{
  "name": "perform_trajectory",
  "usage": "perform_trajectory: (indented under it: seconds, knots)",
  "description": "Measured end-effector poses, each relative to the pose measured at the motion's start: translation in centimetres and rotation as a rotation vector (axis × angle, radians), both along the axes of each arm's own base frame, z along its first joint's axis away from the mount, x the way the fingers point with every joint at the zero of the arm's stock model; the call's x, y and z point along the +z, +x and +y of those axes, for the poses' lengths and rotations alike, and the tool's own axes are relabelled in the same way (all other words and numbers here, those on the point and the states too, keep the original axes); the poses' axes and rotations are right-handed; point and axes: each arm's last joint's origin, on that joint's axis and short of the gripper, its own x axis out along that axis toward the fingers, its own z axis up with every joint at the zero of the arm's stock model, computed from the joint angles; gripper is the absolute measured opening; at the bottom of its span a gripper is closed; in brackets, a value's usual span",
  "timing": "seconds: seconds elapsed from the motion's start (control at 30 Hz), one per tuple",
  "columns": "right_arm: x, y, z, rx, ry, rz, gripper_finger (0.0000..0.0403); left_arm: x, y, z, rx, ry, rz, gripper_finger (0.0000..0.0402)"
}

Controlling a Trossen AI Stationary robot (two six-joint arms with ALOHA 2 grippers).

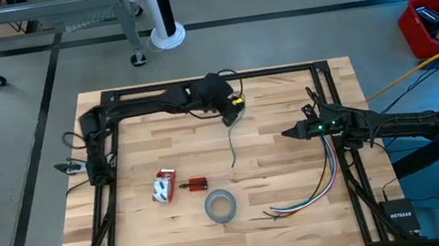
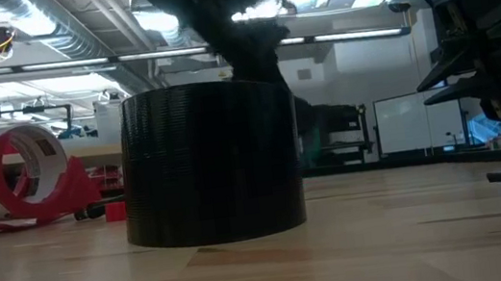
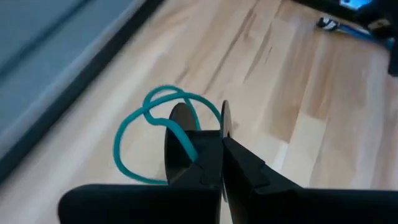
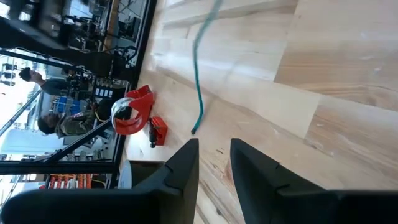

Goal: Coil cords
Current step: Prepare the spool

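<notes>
High view: left gripper sits at upper centre of the frame, fingers pinched on the cord, whose free tail hangs down the frame to mid-table. Right gripper waits at centre right, fingers apart, holding nothing. Tape roll lower centre, multicoloured wires lower right, tape dispenser to the left. No containers on the table that I can see.

Low view: tape roll fills the centre, dispenser at left. Cord not visible here.

Left wrist: fingers clamped on the cord, a loop of it curling just ahead of the tips.

Right wrist: fingers apart; cord tail lies in the upper middle.

My read: thin, light, limp cord, probably springs back. I'd take the free tail end with the right.
</notes>
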Motion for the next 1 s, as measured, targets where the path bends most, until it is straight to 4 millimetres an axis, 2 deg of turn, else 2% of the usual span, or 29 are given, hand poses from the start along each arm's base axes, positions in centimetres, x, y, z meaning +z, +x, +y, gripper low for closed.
perform_trajectory:
  seconds: [0.2,0.3,0.4,0.53,0.67,0.8,1.0]
  knots:
    - [0.0,0.0,0.0,0.0,0.001,0.003,0.0097,6.0,-2.9,-1.2,-0.03,0.098,-0.097,0.0]
    - [0.0,0.0,0.0,0.0,-0.001,-0.004,0.0097,8.2,-3.9,-2.7,-0.086,0.079,-0.167,0.0]
    - [0.0,0.0,0.0,0.0,0.0,-0.002,0.0097,9.5,-4.4,-4.7,-0.181,0.004,-0.211,0.0]
    - [0.0,0.0,0.0,0.0,0.0,-0.001,0.0097,8.7,-4.3,-7.2,-0.244,-0.025,-0.12,0.0]
    - [0.1,0.0,-0.1,-0.016,-0.008,-0.005,0.0097,7.5,-3.9,-8.7,-0.2,0.044,-0.026,0.0]
    - [0.1,0.1,-0.1,-0.052,0.011,-0.018,0.0097,6.5,-3.9,-9.4,-0.197,0.062,-0.001,0.0]
    - [1.4,0.4,-0.5,-0.156,-0.057,-0.145,0.0097,4.7,-4.4,-9.6,-0.191,0.041,0.072,0.0]
